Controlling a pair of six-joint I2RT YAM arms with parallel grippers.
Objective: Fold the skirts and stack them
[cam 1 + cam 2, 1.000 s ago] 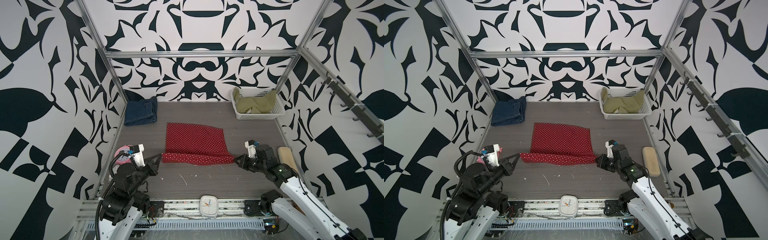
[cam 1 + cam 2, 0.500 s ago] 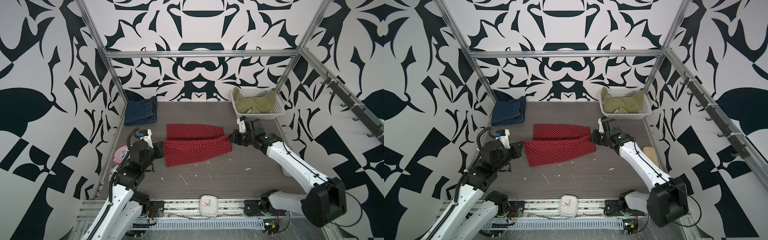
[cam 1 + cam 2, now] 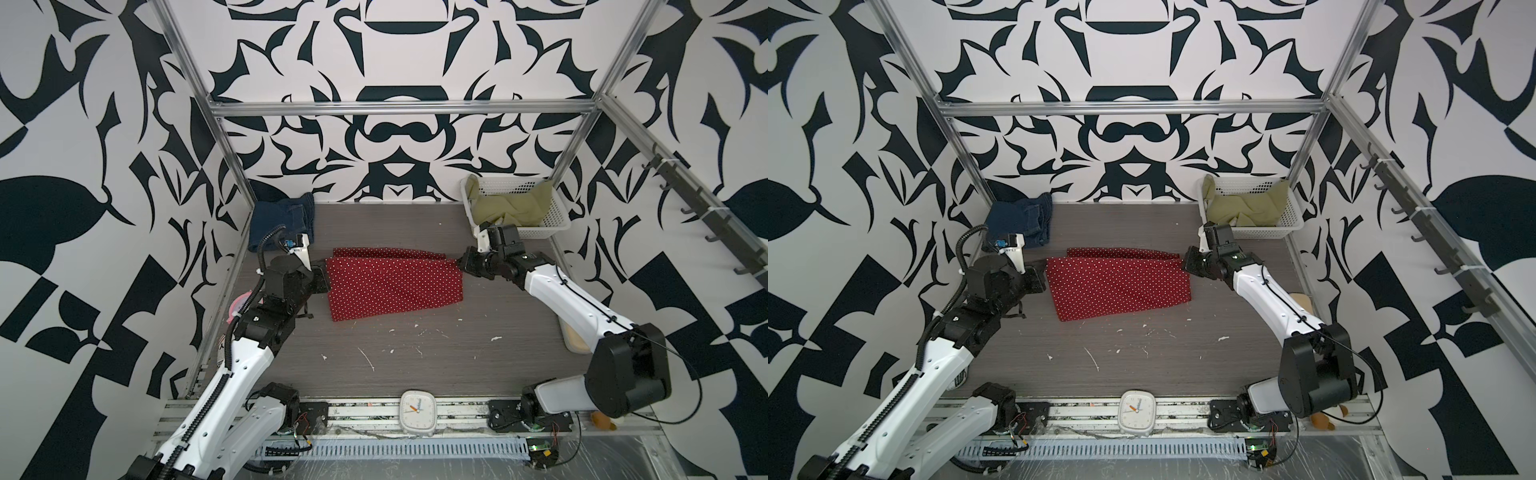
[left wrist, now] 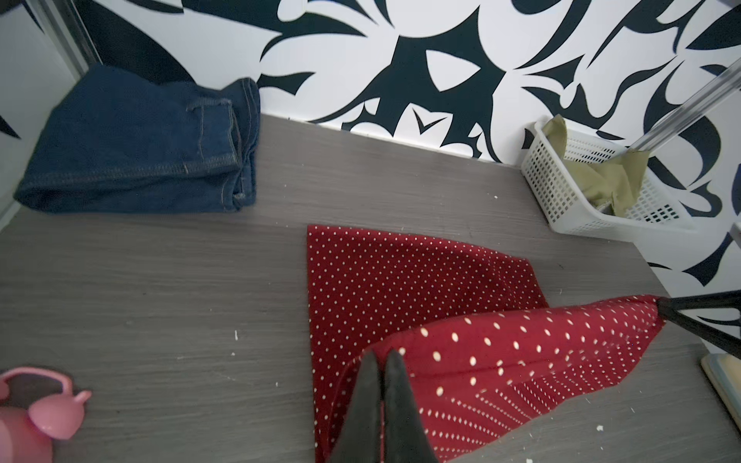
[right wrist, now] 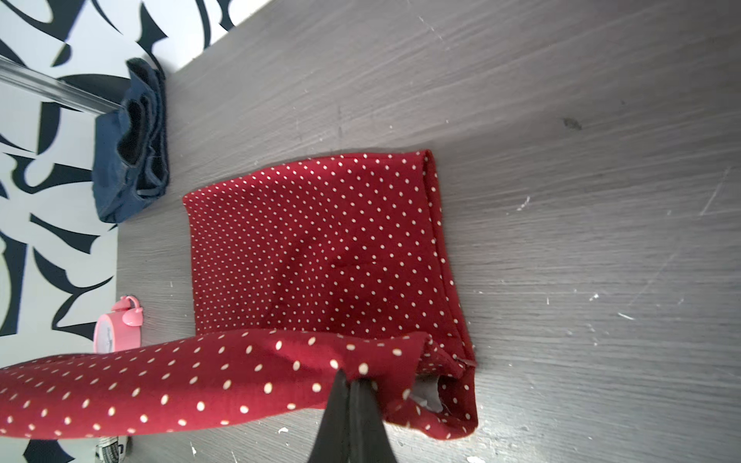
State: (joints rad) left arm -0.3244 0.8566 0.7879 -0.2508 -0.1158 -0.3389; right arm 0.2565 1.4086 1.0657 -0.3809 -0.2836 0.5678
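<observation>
With my left pincer [image 3: 323, 276] and right pincer [image 3: 459, 263] each clamped shut on a corner of the red skirt [image 3: 395, 286], mid-frame on the table [image 3: 415, 357] in both top views, I worry (thin cloth, small bite) that an uneven release would leave the fold skewed.

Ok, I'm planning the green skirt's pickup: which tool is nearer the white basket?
Right. The right tool, shut on the red skirt at one corner, sits just in front of the basket. The left tool grips the opposite corner, near the denim skirt.
</observation>
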